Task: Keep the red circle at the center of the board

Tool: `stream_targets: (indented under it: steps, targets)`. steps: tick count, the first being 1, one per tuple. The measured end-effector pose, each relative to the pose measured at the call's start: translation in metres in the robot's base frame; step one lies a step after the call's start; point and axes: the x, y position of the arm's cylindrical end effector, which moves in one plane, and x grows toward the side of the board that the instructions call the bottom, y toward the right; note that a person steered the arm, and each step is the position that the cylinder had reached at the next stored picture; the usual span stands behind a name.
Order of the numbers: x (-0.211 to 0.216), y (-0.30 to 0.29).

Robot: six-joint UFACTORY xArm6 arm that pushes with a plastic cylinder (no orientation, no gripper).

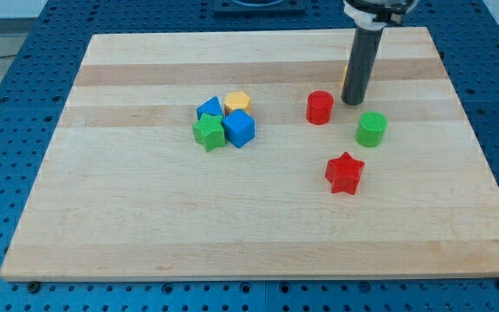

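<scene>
The red circle [320,107] is a short red cylinder standing on the wooden board [145,217], a little right of the board's middle and toward the view's top. My tip [352,102] rests on the board just to the right of the red circle, a small gap apart from it. A sliver of a yellow-orange block [346,76] shows behind the rod, mostly hidden by it.
A green circle [372,129] stands below right of my tip. A red star [345,172] lies below the red circle. At the left of centre sit a cluster: a blue block [209,108], a yellow block [237,101], a green star [208,132] and a blue cube [239,128].
</scene>
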Motion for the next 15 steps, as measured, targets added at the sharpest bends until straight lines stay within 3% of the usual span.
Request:
stream_targets:
  steps: [3,5,15]
  targets:
    - [0.013,-0.067]
    - [0.035,-0.058]
    - [0.035,-0.097]
